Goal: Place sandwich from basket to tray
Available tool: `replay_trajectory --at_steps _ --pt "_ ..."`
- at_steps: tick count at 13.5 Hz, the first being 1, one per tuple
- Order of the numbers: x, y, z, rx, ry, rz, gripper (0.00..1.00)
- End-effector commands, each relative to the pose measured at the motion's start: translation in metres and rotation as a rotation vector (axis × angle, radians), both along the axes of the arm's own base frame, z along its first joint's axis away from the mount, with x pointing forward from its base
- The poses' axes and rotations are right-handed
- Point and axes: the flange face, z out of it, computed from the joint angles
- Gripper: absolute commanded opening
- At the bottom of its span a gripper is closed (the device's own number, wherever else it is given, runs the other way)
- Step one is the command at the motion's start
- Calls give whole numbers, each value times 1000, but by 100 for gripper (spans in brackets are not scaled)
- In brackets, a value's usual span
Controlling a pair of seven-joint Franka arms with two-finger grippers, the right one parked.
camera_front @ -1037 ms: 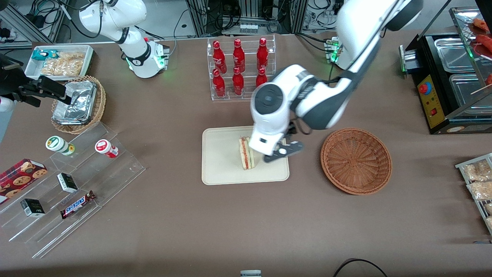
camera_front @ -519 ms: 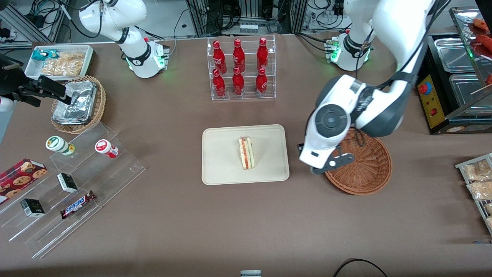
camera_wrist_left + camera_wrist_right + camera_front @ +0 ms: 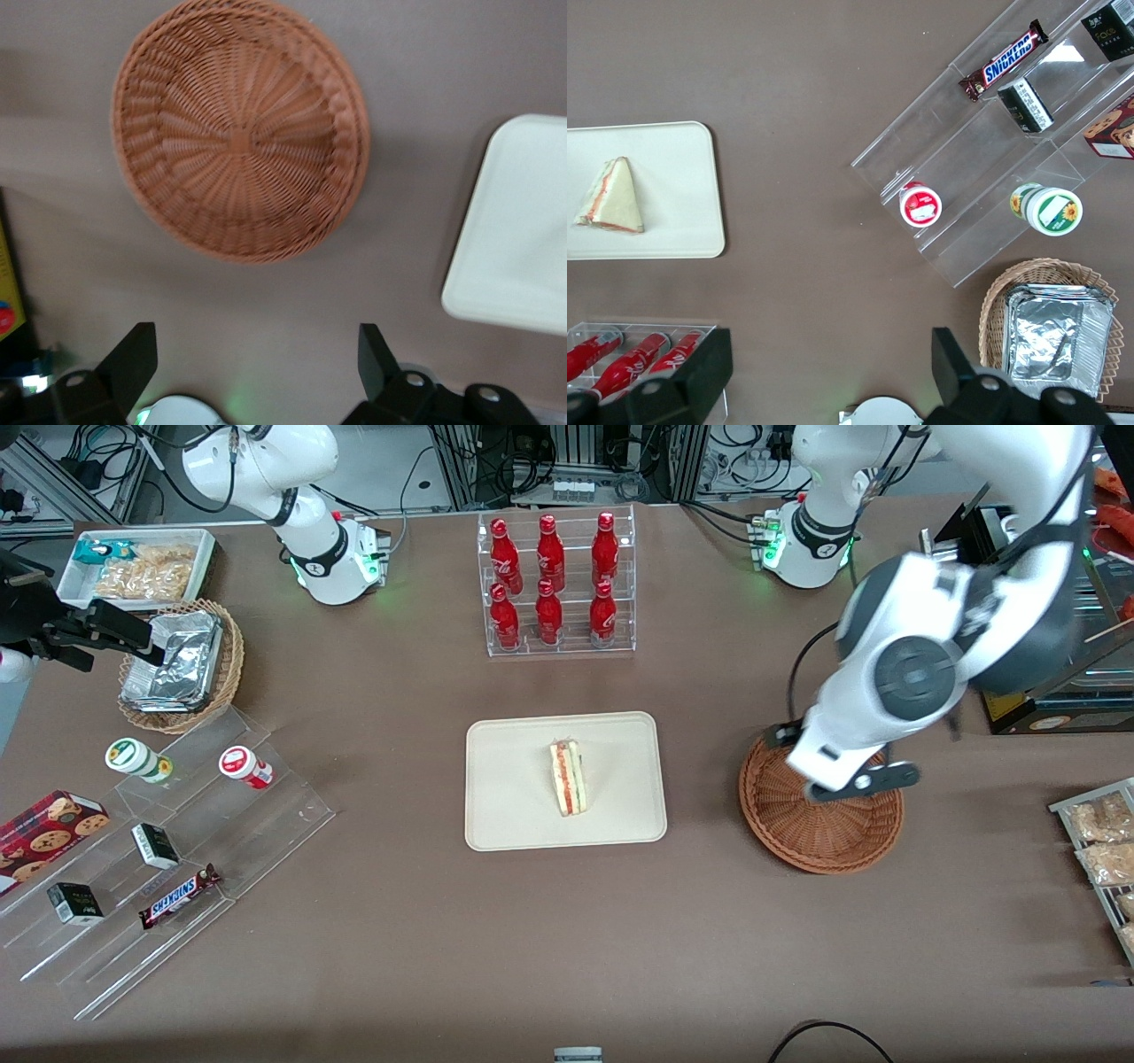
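The sandwich (image 3: pixel 568 778), a pale wedge with red and green filling, lies on the cream tray (image 3: pixel 509 815) at the table's middle, clear of the arm. It also shows in the right wrist view as the sandwich (image 3: pixel 611 197) on the tray (image 3: pixel 682 159). The reddish-brown wicker basket (image 3: pixel 824 837) holds nothing and sits beside the tray, toward the working arm's end. My gripper (image 3: pixel 833 775) hangs above the basket's rim. In the left wrist view the gripper (image 3: pixel 255 341) is open, nothing between its fingers, with the basket (image 3: pixel 239 133) and a tray corner (image 3: pixel 523 230) below.
A clear rack of red bottles (image 3: pixel 554 584) stands farther from the camera than the tray. A black food warmer (image 3: pixel 1036 620) stands near the basket. Toward the parked arm's end are a tan basket of foil packs (image 3: pixel 177 664), a white bin (image 3: pixel 137 567) and an acrylic step shelf (image 3: pixel 159 841).
My gripper has swung from over the tray to above the basket, toward the working arm's end. The sandwich stays on the tray, unmoved.
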Motion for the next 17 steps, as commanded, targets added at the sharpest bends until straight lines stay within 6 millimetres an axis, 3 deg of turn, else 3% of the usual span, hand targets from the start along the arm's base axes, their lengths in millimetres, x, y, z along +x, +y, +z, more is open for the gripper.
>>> replay_trajectory --at_steps 1,4,8,14,17 --pt "-25 40 39 -31 23 -55 100" --pt "-36 80 72 -42 29 -98 100" --pt "-41 123 96 -92 0 -129 100" --pt "-36 168 123 -191 -93 -60 100" --pt "-33 171 128 -198 -129 -56 100"
